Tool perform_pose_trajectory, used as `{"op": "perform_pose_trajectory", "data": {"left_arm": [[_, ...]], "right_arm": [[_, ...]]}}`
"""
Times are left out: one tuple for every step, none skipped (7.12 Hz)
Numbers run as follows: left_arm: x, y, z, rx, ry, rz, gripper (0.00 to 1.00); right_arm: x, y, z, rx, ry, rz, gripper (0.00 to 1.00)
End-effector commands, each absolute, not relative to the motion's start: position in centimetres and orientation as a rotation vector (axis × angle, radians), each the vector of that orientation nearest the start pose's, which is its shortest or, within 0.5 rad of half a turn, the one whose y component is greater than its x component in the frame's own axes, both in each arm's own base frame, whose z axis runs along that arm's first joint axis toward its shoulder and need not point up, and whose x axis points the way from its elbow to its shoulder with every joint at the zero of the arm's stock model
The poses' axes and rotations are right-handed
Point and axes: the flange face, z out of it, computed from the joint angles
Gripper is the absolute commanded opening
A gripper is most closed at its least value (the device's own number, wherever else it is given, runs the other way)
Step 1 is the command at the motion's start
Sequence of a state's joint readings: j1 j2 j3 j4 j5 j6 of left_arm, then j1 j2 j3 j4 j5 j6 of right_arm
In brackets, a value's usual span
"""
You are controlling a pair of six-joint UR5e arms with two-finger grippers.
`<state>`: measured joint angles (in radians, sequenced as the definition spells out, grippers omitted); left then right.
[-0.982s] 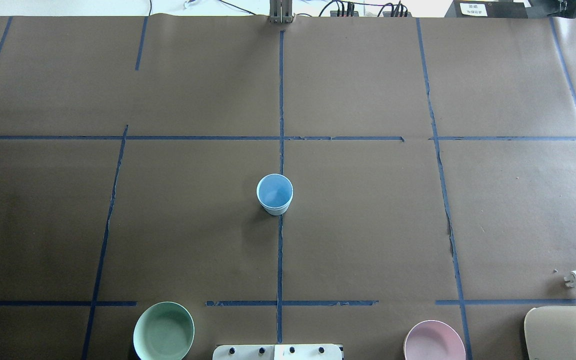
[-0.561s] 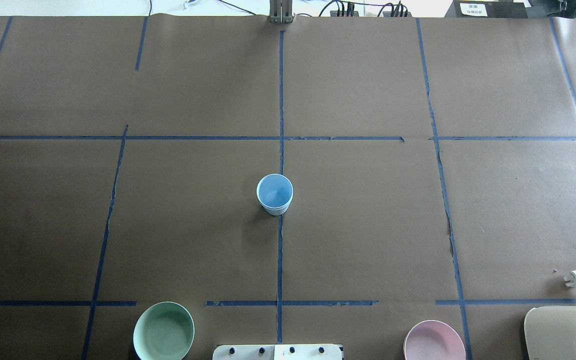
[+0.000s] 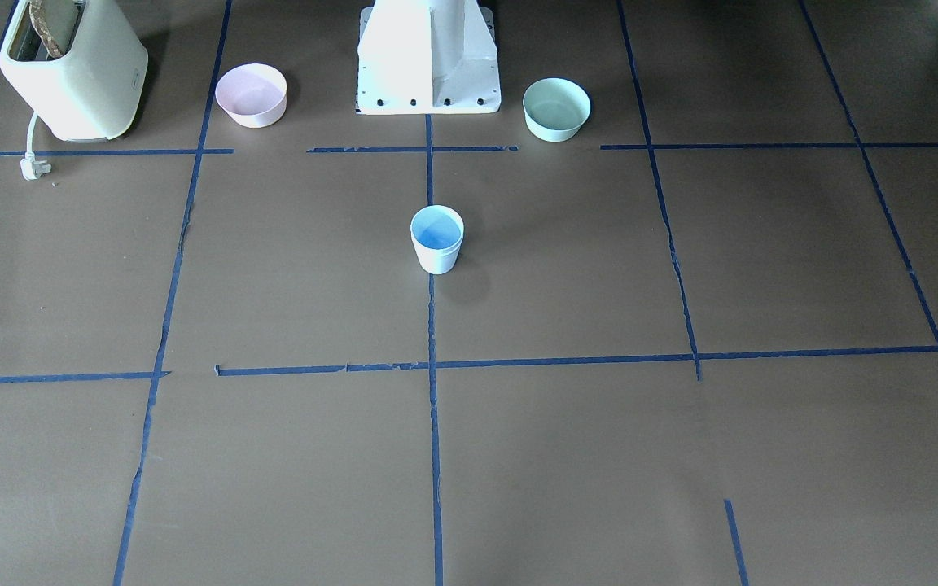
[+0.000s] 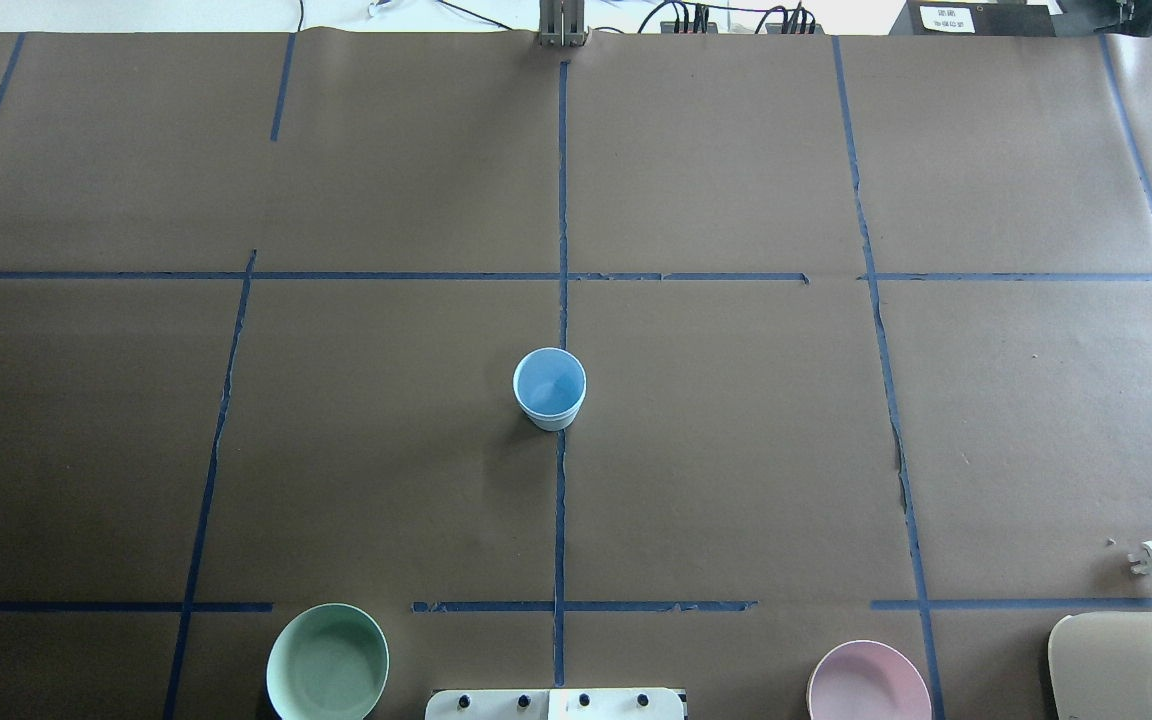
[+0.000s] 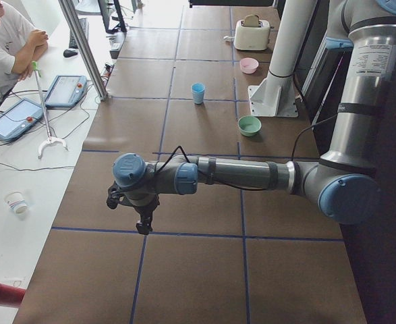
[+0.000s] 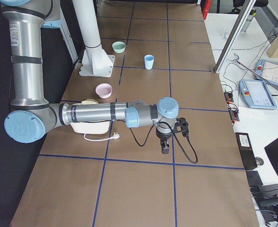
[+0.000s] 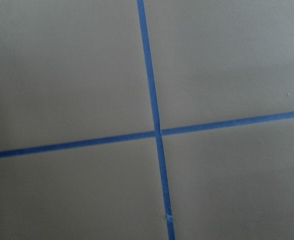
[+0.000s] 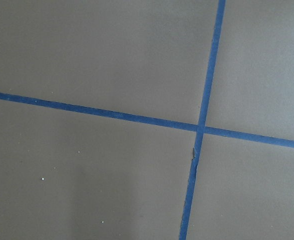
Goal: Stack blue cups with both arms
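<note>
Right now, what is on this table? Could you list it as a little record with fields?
Blue cup: upright on the centre tape line; whether a second is nested inside cannot be told.
Left gripper: over bare table at one end, far from the cup; open or shut cannot be told.
Right gripper: likewise, at the opposite end.
Bowls: mint-green bowl and pink bowl, on either side of the white pedestal, both empty.
Toaster: beside the pink bowl, plug loose.
</note>
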<state>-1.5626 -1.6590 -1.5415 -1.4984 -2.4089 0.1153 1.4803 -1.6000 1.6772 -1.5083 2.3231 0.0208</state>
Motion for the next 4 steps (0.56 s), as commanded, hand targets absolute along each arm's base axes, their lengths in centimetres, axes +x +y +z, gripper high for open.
{"op": "perform_pose_trajectory", "data": {"left_arm": [[-4.9, -51.2, 61.9, 0.012, 0.847, 0.062, 1.00], [-4.9, -51.0, 61.8, 0.008, 0.842, 0.059, 1.00], [-4.9, -50.9, 62.2, -0.009, 0.833, 0.051, 1.00], [-5.0, -50.3, 63.2, -0.023, 0.829, 0.048, 1.00]], "right_arm": [[2.1, -47.4, 63.2, 0.054, -0.772, -0.106, 1.00], [2.1, -47.4, 63.8, 0.040, -0.772, -0.097, 1.00], [2.1, -47.4, 64.3, 0.030, -0.771, -0.090, 1.00], [2.1, -47.4, 64.0, 0.039, -0.773, -0.096, 1.00]]}}
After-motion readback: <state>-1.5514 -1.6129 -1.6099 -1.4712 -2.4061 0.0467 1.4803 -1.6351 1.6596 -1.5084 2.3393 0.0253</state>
